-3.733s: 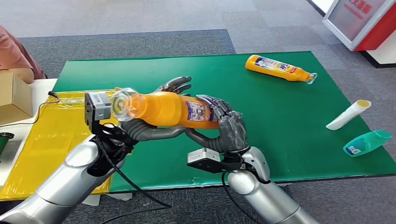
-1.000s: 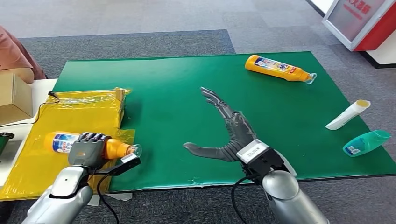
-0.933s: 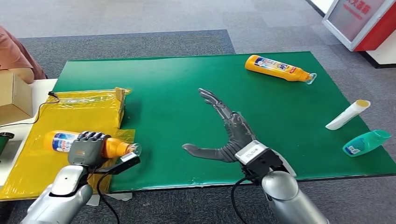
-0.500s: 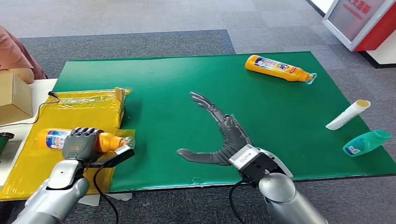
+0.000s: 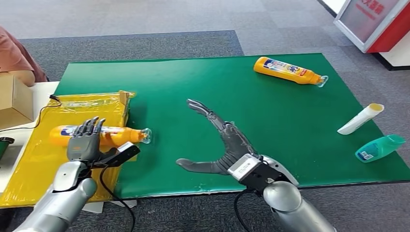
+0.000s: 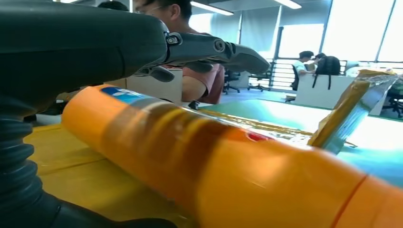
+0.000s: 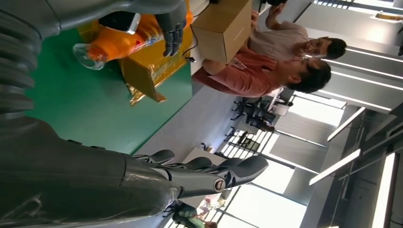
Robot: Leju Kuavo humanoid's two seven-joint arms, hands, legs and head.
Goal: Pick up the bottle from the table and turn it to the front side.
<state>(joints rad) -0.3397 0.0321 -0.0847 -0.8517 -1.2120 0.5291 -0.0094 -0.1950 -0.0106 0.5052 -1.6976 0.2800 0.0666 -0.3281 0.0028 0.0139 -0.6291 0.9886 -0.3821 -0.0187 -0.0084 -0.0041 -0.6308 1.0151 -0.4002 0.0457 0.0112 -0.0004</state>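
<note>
Both arms silver, smooth rounded shells. Left robot hand (image 5: 83, 145) and right robot hand (image 5: 223, 147): dark grey fingers, thick grey thumbs, ribbed grey thumb-base covers (bellows type). Black cables loop under each wrist; silver-faced camera block at each.

Four bottles (image 5: 99, 134), one box (image 5: 14, 99)

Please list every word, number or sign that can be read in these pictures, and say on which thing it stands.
No text is clearly readable.
Far orange bottle: label print too small.
Near orange bottle: label blurred.
Teal bottle: label too small.
Red and white sign: characters cut off, unreadable.
</note>
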